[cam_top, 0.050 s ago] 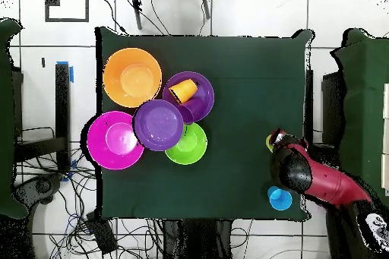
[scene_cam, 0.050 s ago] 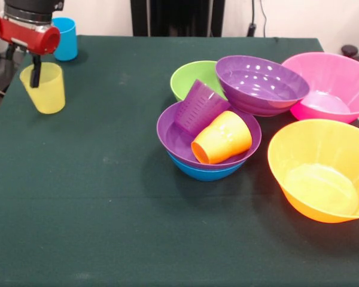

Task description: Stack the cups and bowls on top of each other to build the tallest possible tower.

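Observation:
The tower is a blue bowl (scene_cam, 0.050 s ago: 206, 173) with a purple bowl (scene_cam, 0.050 s ago: 173, 139) (cam_top, 0.050 s ago: 200, 104) nested in it. A purple cup (scene_cam, 0.050 s ago: 200, 107) and an orange cup (scene_cam, 0.050 s ago: 222, 137) (cam_top, 0.050 s ago: 182, 90) lie tipped on their sides inside that bowl. My gripper (scene_cam, 0.050 s ago: 31, 67) (cam_top, 0.050 s ago: 276, 140) hangs at the yellow cup (scene_cam, 0.050 s ago: 43, 88) (cam_top, 0.050 s ago: 269, 143) at the table's far left in the front view. The cup stands upright. A blue cup (scene_cam, 0.050 s ago: 66, 39) (cam_top, 0.050 s ago: 279, 198) stands upright just behind it.
A second purple bowl (scene_cam, 0.050 s ago: 260, 84) (cam_top, 0.050 s ago: 159, 124) leans on the green bowl (scene_cam, 0.050 s ago: 191, 78) (cam_top, 0.050 s ago: 191, 146) and the tower. The pink bowl (scene_cam, 0.050 s ago: 329, 86) (cam_top, 0.050 s ago: 114, 140) and the orange bowl (scene_cam, 0.050 s ago: 323, 170) (cam_top, 0.050 s ago: 132, 77) sit beside them near the table's edge.

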Motion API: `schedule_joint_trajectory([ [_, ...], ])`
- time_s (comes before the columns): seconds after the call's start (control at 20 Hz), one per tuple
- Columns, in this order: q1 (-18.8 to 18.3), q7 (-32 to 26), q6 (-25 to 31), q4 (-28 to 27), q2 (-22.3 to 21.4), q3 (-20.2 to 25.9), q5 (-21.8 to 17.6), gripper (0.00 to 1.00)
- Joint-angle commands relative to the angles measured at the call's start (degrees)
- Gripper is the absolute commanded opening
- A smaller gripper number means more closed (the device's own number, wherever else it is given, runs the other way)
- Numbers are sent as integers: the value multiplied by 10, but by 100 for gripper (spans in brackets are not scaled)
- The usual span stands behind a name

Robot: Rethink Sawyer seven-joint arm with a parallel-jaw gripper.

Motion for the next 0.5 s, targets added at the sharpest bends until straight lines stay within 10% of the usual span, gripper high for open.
schedule_joint_trajectory([
  [0.05,45,25,70,5,0,26,-10,100],
  [0.1,55,26,74,1,1,13,-10,0],
  [0.5,56,18,68,-5,3,12,-17,0],
])
